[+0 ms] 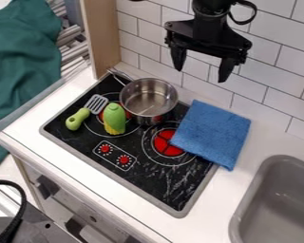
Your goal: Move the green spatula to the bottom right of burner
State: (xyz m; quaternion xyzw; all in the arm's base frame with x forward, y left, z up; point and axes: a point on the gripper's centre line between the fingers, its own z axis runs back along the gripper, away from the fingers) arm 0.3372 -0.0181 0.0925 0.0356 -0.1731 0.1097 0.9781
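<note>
White tiles (275, 61) rise behind the white desk (224, 194). The hand (201, 75) hangs open at the far side. Below are a steel pot (148, 97) and, right, a blue cloth (212, 133) overlapping the stove (164, 182); on its left lies the green spatula (82, 115), beside a green-and-yellow toy (114, 118).

Green spatula (78, 119) beside green toy (114, 117) on stove (156, 179)
Metal pot (149, 100) near them; blue cloth (213, 132) over the stove's edge; gripper (201, 74) above, its jaws apart.
</note>
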